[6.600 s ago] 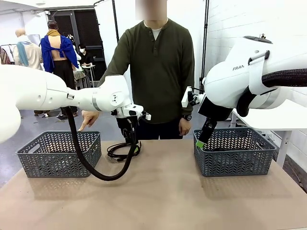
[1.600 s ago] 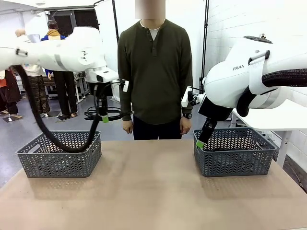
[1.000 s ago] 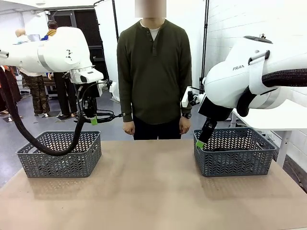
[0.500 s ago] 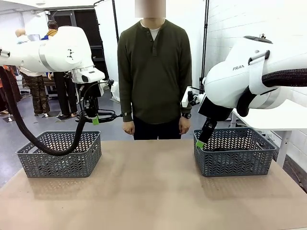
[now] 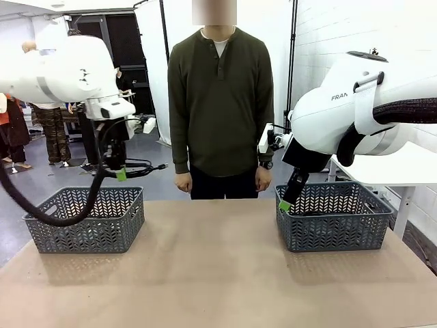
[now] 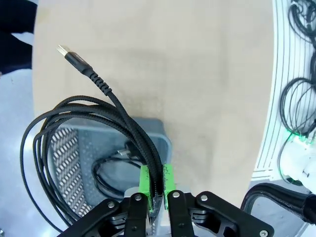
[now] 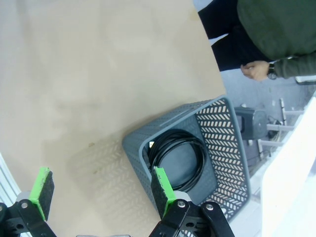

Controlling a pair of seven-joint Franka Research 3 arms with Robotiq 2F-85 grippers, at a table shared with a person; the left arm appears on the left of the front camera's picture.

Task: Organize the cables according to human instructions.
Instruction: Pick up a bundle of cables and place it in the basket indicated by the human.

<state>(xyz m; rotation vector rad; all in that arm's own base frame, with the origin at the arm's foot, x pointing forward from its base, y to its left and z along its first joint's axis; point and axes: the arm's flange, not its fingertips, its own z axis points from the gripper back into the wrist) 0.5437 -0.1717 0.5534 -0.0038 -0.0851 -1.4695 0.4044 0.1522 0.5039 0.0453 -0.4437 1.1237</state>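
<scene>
So the looped black cable (image 6: 74, 128) hangs pinched in the left end effector (image 5: 117, 172), up above the left grey basket (image 5: 85, 220), where another cable (image 6: 116, 170) already lies. Right end effector (image 7: 101, 190) hovers wide open over the right basket (image 7: 222, 143) with its coiled cable (image 7: 177, 158). The human (image 5: 220, 102) stands behind the table (image 5: 218, 280).

Two glossy white rounded robot arms (image 5: 355, 102) are trailing thick black ribbed hoses (image 5: 41, 205); black two-finger grippers (image 6: 156, 190) are wearing green pads (image 7: 161, 185), "FRAN" lettering showing at three o'clock.
</scene>
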